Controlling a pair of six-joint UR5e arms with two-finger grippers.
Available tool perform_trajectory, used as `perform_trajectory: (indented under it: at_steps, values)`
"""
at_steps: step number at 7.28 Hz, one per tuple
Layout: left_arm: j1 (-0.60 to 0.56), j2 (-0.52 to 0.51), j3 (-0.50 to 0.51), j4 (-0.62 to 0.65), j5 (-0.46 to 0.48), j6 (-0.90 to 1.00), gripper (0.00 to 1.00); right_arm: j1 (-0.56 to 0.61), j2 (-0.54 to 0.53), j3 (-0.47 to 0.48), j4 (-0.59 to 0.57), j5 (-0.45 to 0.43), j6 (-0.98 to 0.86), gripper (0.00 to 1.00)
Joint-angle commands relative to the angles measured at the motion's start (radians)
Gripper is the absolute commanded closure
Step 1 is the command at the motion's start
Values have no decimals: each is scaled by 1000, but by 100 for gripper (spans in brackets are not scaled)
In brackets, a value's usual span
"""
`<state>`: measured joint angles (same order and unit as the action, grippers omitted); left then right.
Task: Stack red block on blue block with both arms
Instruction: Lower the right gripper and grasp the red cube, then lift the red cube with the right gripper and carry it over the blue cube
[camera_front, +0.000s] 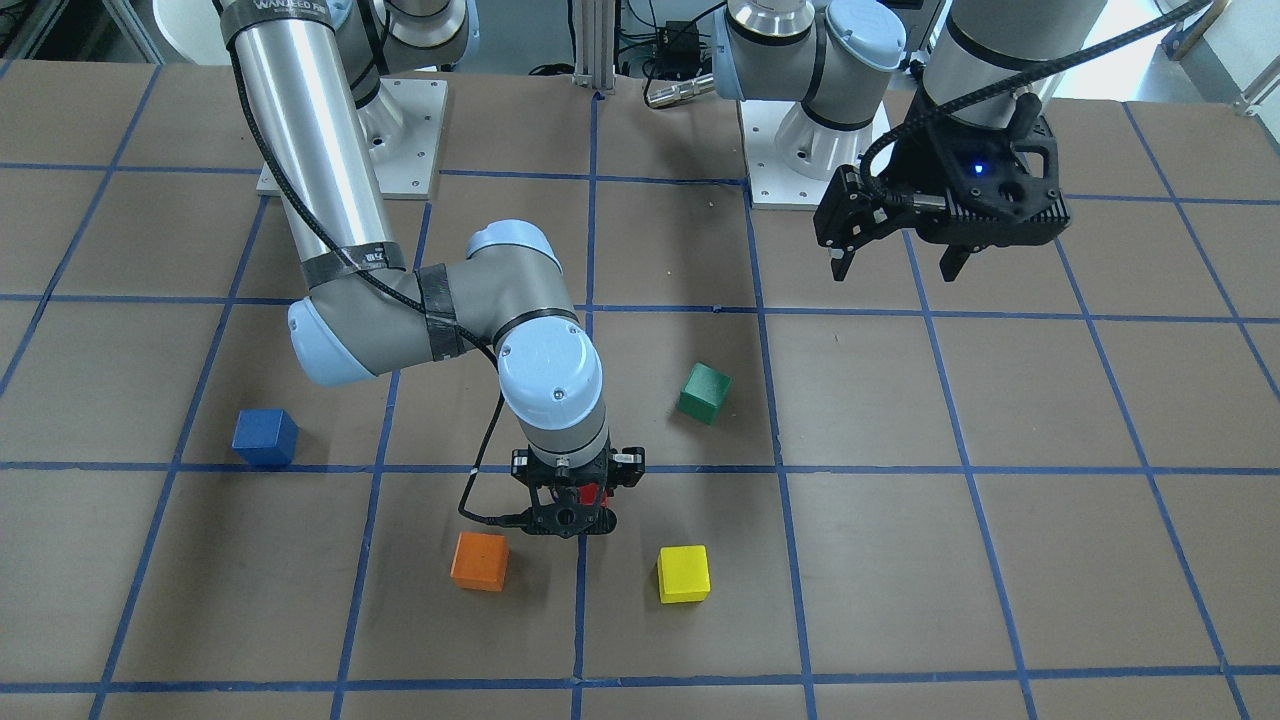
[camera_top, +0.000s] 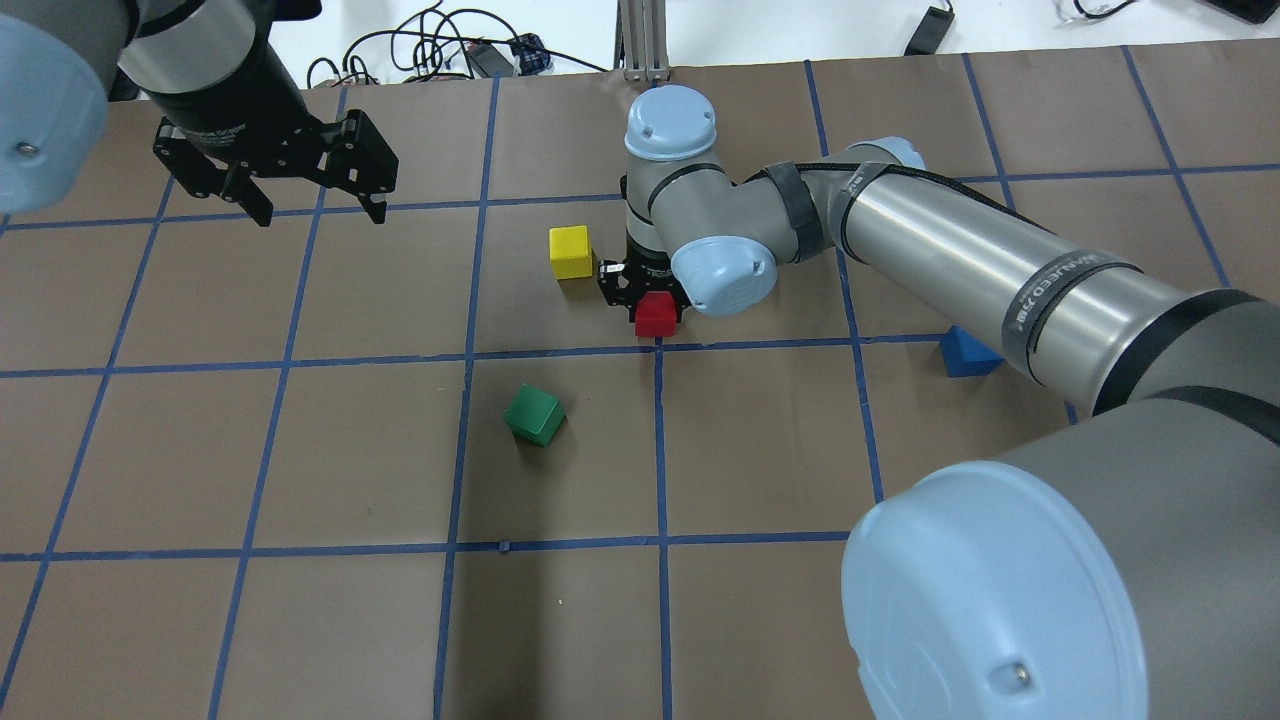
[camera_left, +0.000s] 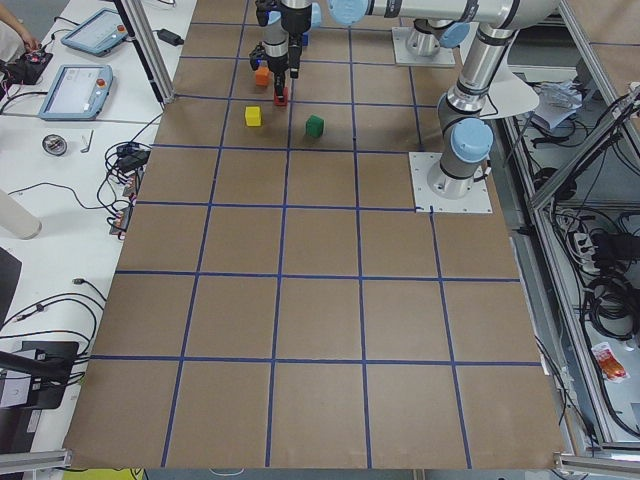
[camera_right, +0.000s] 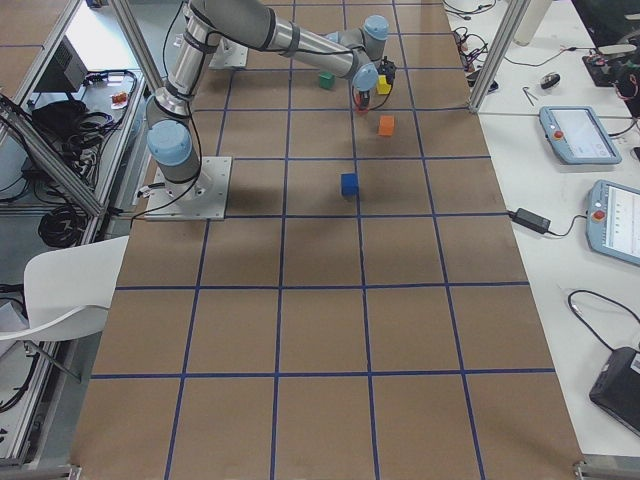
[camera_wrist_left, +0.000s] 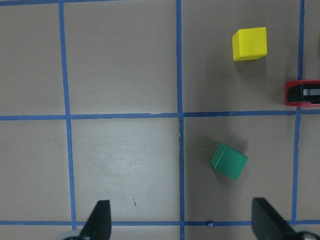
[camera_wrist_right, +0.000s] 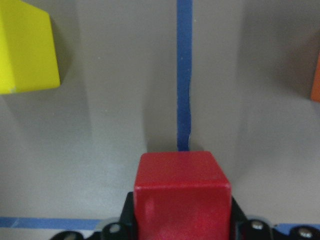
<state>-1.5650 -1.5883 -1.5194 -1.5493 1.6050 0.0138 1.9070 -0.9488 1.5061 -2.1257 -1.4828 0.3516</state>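
Note:
The red block sits between the fingers of my right gripper, which points straight down and is shut on it at or just above the table. The block also shows in the overhead view and fills the lower part of the right wrist view. The blue block lies alone on the table well off to the right arm's side; it also shows in the overhead view. My left gripper hangs open and empty, high above the table near its base, far from both blocks.
A green block, a yellow block and an orange block lie around the right gripper. The orange one lies between the red block and the blue one. The brown table carries a blue tape grid.

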Motion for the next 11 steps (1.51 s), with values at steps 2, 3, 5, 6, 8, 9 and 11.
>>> perform_trajectory:
  at_steps: [2, 3, 5, 6, 8, 9, 11]
  values:
    - [-4, 1, -2, 0, 1, 0, 0, -43, -127, -33, 131, -1, -3, 100]
    - [-4, 1, -2, 0, 1, 0, 0, -86, -174, -20, 168, -7, -2, 100]
    - [-6, 1, -2, 0, 0, 0, 0, -217, -256, -21, 257, -13, -11, 100]
    - [-7, 1, -5, 0, 0, -2, 0, -274, -278, -21, 283, -14, -17, 100]
    - [-7, 1, -4, 0, -2, -2, 0, -348, -303, -12, 302, -56, -90, 100]
    - [-7, 1, -4, 0, -2, -3, 0, -379, -306, -1, 337, -82, -152, 100]
    - [-9, 1, -4, 0, -2, -3, 0, -449, -326, 67, 346, -82, -265, 100]
